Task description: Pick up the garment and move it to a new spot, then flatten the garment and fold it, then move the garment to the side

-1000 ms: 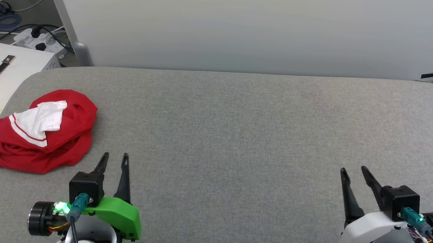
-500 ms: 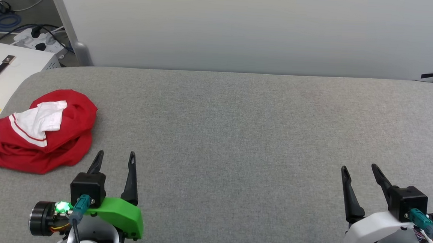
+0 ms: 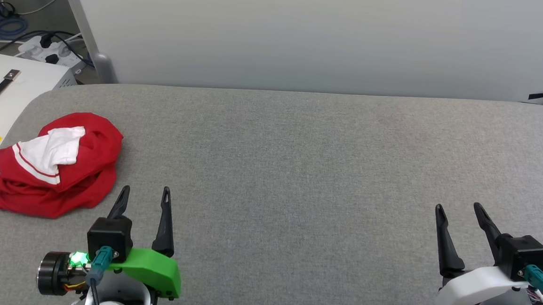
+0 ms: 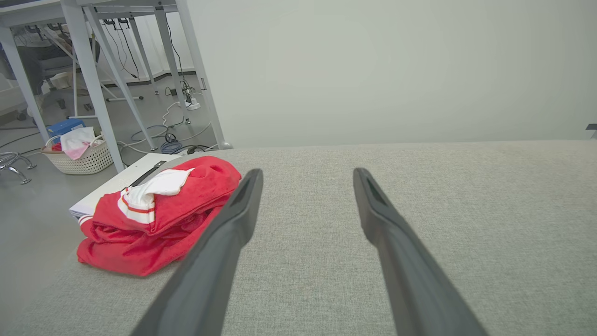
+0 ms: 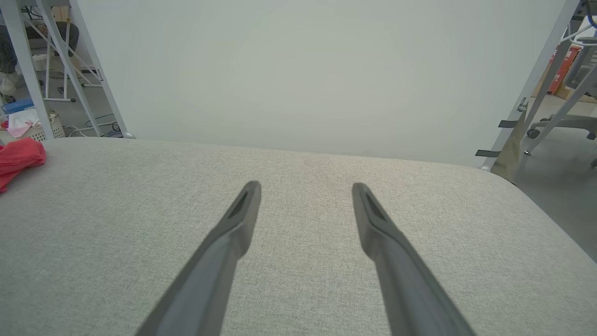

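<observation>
While the left pincer [image 3: 145,189] and right pincer [image 3: 458,206] stand wide open and empty over the grey table [image 3: 300,149], the crumpled garment [image 3: 87,160] lies untouched just left of and beyond the left one, by the table's left edge.

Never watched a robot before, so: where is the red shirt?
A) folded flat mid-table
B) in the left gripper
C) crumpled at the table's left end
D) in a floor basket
C: the shirt lies bunched on the table near its left edge, clear of the open left gripper.
</observation>
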Robot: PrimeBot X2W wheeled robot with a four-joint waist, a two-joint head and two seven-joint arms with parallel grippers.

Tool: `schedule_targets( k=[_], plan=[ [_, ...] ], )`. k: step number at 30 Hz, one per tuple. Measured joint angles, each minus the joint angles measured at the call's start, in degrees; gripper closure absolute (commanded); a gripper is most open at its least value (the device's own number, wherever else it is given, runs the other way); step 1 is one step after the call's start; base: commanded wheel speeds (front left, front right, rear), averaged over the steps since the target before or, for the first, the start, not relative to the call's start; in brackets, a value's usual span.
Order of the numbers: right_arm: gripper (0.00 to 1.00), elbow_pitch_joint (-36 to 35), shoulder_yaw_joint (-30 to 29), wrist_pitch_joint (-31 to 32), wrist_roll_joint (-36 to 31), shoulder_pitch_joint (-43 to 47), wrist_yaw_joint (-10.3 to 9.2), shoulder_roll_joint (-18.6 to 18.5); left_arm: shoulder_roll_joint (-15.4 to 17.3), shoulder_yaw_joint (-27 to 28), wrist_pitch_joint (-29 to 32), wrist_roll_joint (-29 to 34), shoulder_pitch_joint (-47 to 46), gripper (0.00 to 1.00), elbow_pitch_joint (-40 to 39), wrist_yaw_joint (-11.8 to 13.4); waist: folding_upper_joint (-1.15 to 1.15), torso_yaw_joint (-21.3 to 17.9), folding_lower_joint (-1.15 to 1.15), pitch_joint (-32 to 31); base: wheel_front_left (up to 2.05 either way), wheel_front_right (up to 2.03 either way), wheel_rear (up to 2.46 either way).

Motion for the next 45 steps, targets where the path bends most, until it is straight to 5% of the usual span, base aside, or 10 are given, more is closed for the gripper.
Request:
schedule_targets(
  k=[45],
  plan=[
    [0.00,-0.8,-1.5,-5.3,3.6,2.9,0.00,0.0,0.0,-1.9,-5.6,-0.1,0.3,0.00,0.5,1.6,0.00,0.9,0.00,-1.0,0.00,0.00,0.00]
  ],
)
